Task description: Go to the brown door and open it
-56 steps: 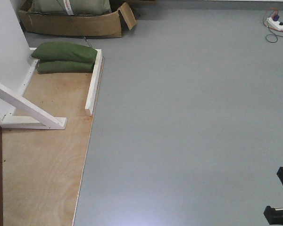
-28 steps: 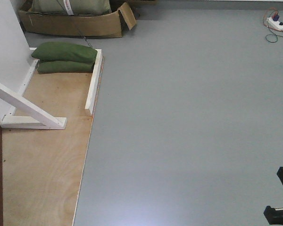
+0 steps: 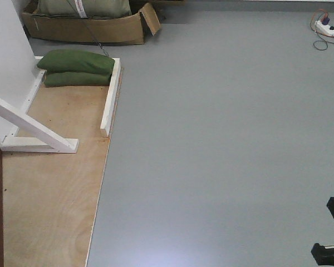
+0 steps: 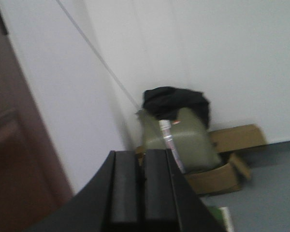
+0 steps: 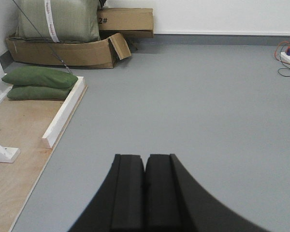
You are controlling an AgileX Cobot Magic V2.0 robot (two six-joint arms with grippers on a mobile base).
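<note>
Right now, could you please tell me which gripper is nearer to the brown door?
Left. The left gripper has the brown door just off to its left; the right gripper faces open grey floor, with no door in its view.

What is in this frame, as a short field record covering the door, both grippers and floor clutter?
door: reddish-brown wooden door, left edge of left wrist view; handle unseen
left gripper: black left gripper, shut, empty
right gripper: black right gripper, shut, empty, above grey floor
near door: white wooden brace on plywood board; two green sandbags
far: cardboard box; white power strip
</note>
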